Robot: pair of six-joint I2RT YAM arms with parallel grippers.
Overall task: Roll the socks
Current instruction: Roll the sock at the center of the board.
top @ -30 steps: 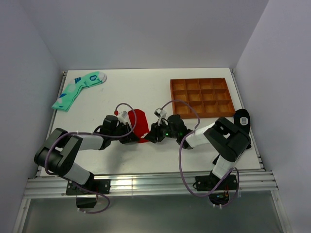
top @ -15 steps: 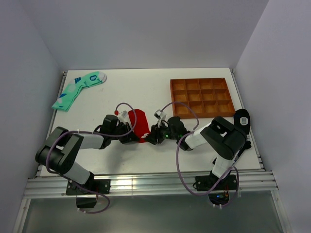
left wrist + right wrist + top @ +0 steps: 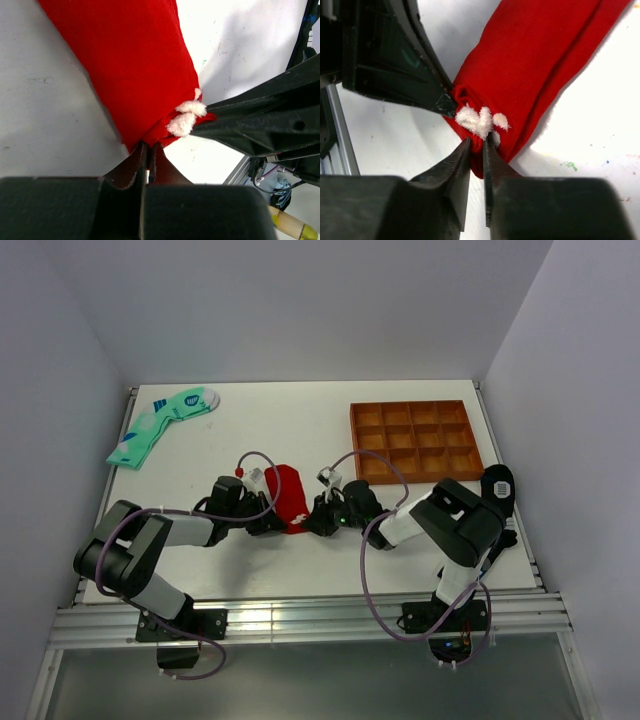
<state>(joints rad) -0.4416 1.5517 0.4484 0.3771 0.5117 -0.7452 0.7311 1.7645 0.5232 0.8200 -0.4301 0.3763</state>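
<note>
The red socks (image 3: 286, 494) lie on the white table between the two arms, long and flat, with a small white fuzzy mark at the near end. My left gripper (image 3: 279, 525) is shut on that near end from the left; in the left wrist view the socks (image 3: 135, 65) run up from my gripper (image 3: 148, 147). My right gripper (image 3: 305, 523) is shut on the same end from the right; in the right wrist view the socks (image 3: 540, 65) stretch up right from my gripper (image 3: 476, 145), right by the white mark (image 3: 480, 120).
A brown compartment tray (image 3: 414, 440) stands at the back right. A mint-green sock (image 3: 160, 423) lies at the back left. A black sock (image 3: 499, 486) lies at the right edge beside the right arm.
The right gripper has closed on the sock's end, and the sock's near end has bunched slightly narrower. The left arm has barely moved.
</note>
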